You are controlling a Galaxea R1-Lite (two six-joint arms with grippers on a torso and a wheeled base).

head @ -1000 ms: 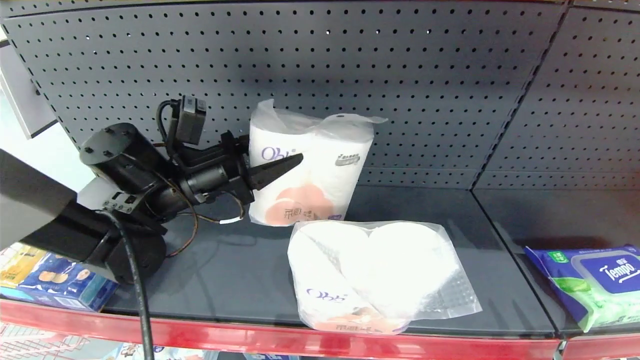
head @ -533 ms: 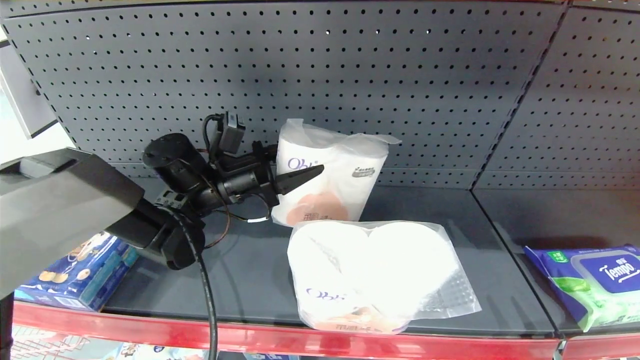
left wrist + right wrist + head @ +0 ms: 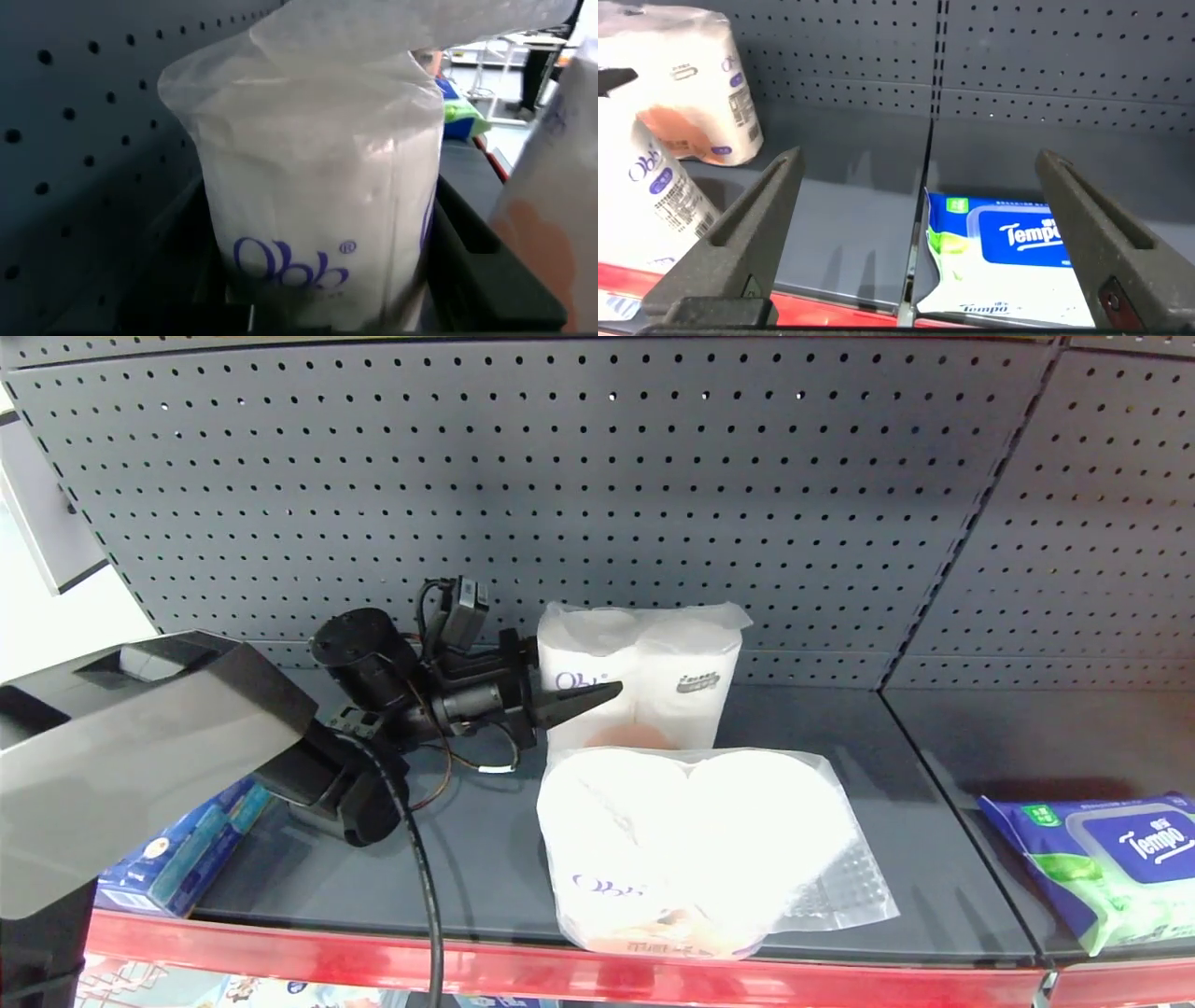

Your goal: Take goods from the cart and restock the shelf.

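While your left tool (image 3: 590,687) is clamped on the upright roll pack (image 3: 658,667) at the far side of the shelf (image 3: 448,859), just behind the flat-lying pack (image 3: 695,840), you're placing, so next judge it seated, release and back out leftward; your right tool (image 3: 920,159) gapes wide, empty

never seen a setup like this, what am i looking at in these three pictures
It is a two-armed robot restocking a store shelf. The wide picture comes from a camera on its head; the other two from cameras on its wrists. The left gripper has its jaws shut on an upright pack of toilet rolls near the pegboard back. A second pack lies flat at the shelf's front, a wet wipes pack to its right, a blue box at the left. The right gripper is empty, jaws open.
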